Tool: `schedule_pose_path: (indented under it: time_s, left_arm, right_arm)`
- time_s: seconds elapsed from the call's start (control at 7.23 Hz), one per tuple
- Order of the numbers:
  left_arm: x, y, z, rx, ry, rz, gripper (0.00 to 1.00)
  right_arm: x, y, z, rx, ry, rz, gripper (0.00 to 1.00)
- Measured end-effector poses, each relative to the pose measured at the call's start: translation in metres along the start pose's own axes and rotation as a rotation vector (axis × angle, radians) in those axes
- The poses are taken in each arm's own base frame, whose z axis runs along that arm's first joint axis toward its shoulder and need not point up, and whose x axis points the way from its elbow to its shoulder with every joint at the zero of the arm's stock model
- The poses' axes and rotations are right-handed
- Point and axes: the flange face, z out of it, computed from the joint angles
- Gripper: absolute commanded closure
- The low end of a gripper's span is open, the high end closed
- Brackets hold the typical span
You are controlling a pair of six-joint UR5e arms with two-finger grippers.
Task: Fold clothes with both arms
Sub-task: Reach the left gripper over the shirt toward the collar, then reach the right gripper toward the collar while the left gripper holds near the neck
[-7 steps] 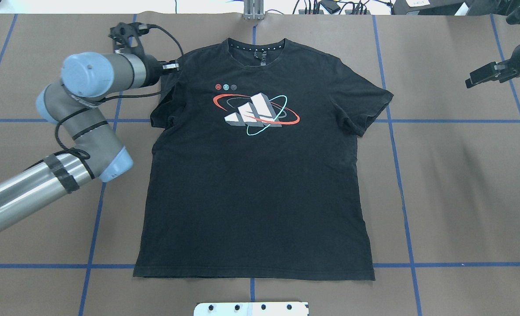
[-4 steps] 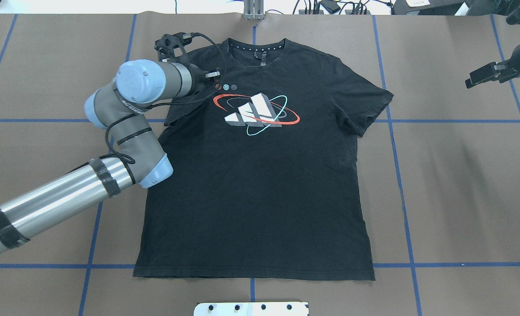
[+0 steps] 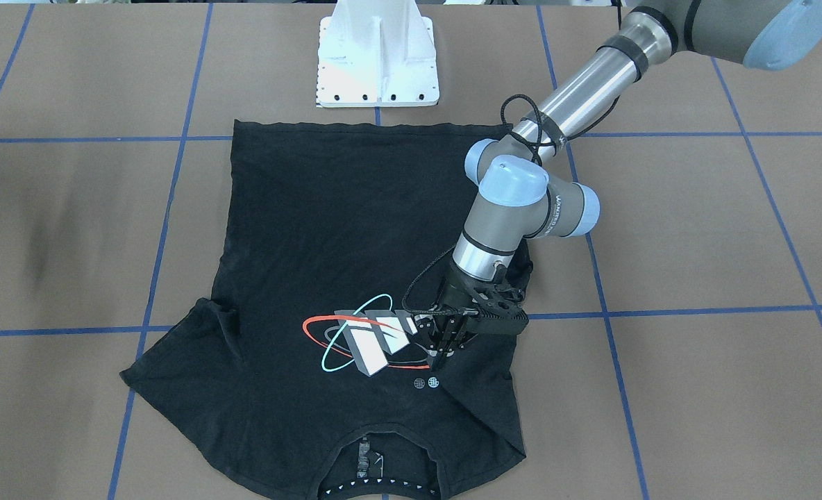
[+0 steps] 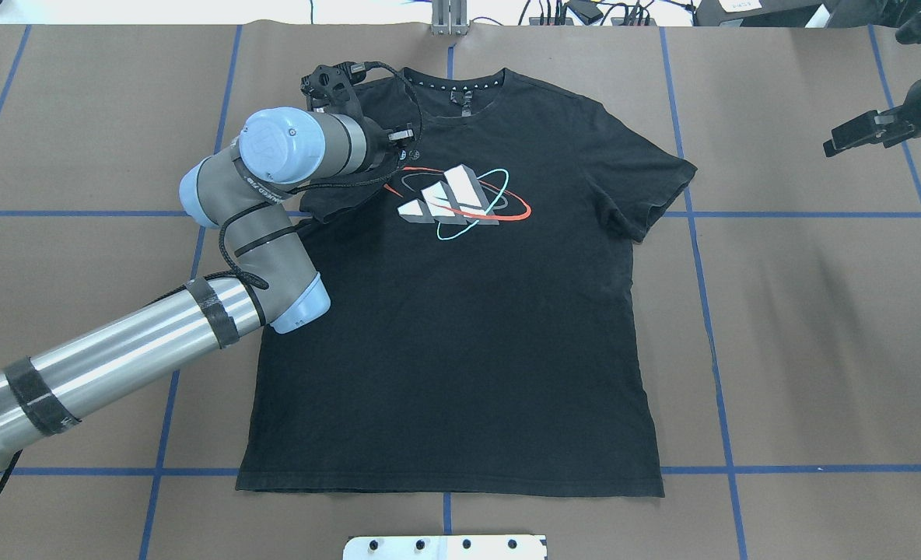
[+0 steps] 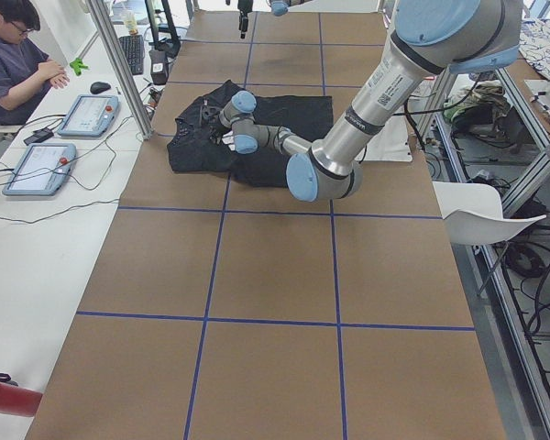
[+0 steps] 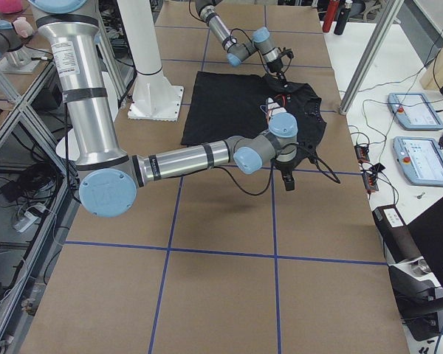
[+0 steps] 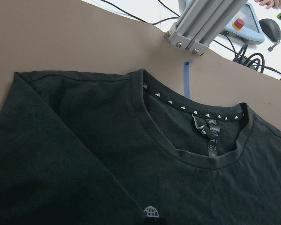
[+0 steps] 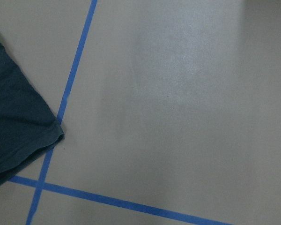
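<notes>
While folded inward, sleeve [image 3: 487, 389] amid table [image 3: 695, 278].

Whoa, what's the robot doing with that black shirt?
It is folding a black T-shirt that lies flat on the table. The left end effector seems to pinch the sleeve on its side, which is doubled in over the chest, at the edge of the graphic. The other sleeve lies spread out. The right end effector hangs off to the side, holding nothing.

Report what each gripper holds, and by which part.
Left gripper pinches the T-shirt by its sleeve edge, drawn over the chest; right gripper holds nothing.
</notes>
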Motion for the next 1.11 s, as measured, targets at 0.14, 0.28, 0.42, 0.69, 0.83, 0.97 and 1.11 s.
schedule_pose_path:
  time_s: [0.14,0.28,0.42,0.69,0.83,0.97,1.11]
  left_arm:
    - [0.000,0.000,-0.001,0.001,0.006,0.005,0.00]
    - [0.003,-0.001,-0.004,0.001,0.014,0.011,0.00]
    - [0.006,-0.001,-0.008,0.001,0.024,0.017,0.00]
    - [0.008,-0.003,-0.012,0.005,0.032,0.021,0.00]
    - [0.008,-0.003,-0.013,0.007,0.033,0.022,0.00]
    - [0.008,-0.003,-0.013,0.008,0.032,0.022,0.00]
    - [0.008,-0.003,-0.013,0.008,0.033,0.022,0.00]
  right_arm:
    - [-0.007,-0.004,0.003,0.000,-0.002,0.007,0.00]
    - [-0.026,-0.015,0.012,0.013,-0.001,0.030,0.00]
    - [-0.057,-0.029,0.036,0.048,0.001,0.068,0.00]
    - [-0.108,-0.053,0.092,0.110,-0.018,0.115,0.02]
    - [-0.128,-0.054,0.111,0.128,-0.020,0.125,0.09]
    - [-0.139,-0.050,0.124,0.137,-0.022,0.130,0.14]
    - [-0.138,-0.044,0.137,0.143,-0.026,0.130,0.24]
